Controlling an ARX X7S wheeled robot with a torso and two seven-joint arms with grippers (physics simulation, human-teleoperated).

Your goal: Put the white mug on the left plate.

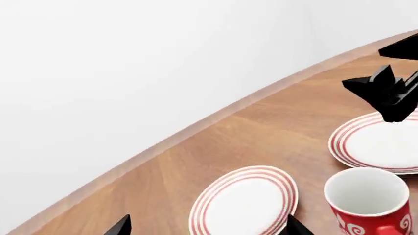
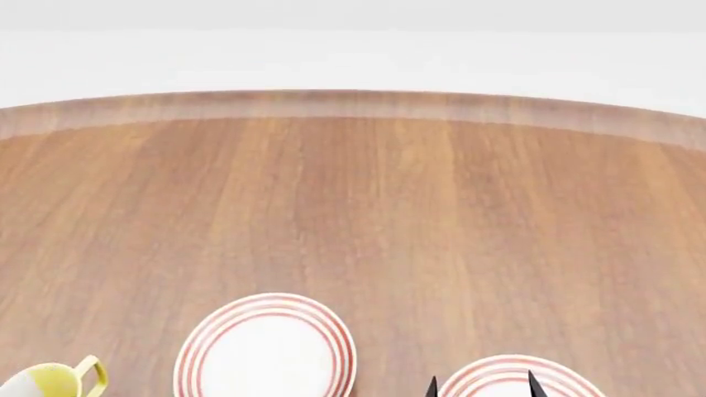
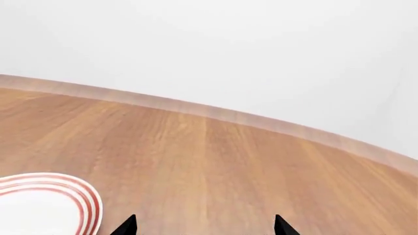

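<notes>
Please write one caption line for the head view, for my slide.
Head view: two red-ringed plates, the left plate and the right plate, and a yellow-handled mug on a wooden table.

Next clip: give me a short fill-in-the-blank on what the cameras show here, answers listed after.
1. In the head view, the left plate holds ____ on it.
2. Both plates have rings coloured ____ around the rim.
3. In the left wrist view, the mug beside the plates is ____ with white swirls.
4. The handle of the mug at the head view's edge is coloured ____.

Missing words: nothing; red; red; yellow
</notes>
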